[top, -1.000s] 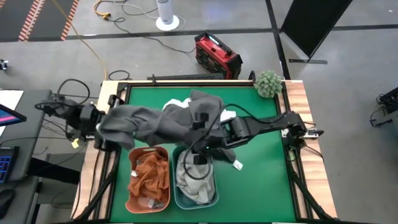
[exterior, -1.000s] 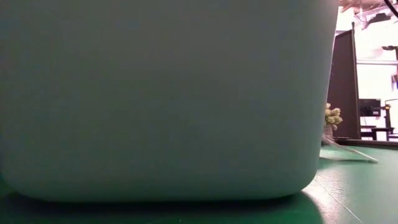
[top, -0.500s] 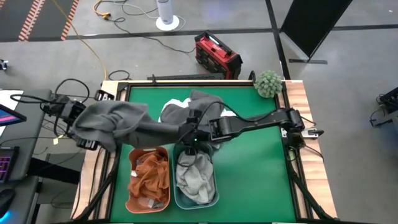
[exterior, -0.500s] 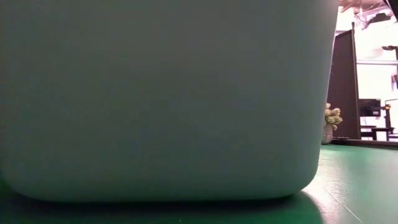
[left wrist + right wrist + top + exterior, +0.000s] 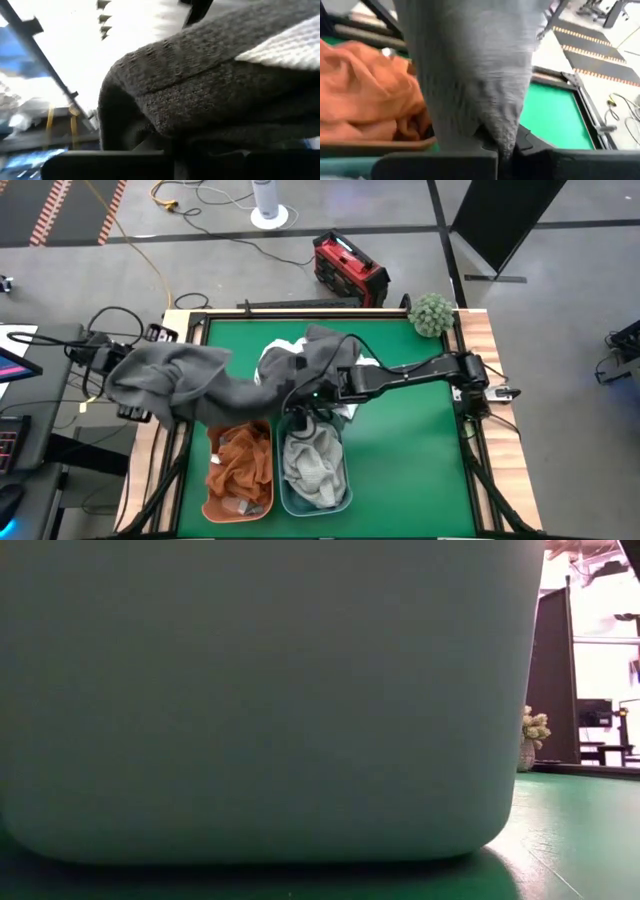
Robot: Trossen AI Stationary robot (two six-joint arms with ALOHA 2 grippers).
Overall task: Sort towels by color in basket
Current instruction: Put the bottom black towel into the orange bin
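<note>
Left gripper (image 5: 125,385) sits at the table's left edge, right gripper (image 5: 300,402) reaches mid-table — both jaws closed.

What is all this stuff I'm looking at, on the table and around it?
Dark grey towel: one, stretched in the air between both grippers.
Towel pile: white and grey, mid-table.
Orange basket: one, near edge, rust-orange towels inside.
Teal basket: one, beside the orange one, light grey towels inside.
Green potted plant: one, far right corner.
Red and black box: one, on the floor beyond the table.
Left gripper: shut on the towel, past the table's left edge.
Right gripper: shut on the towel, mid-table.
</note>
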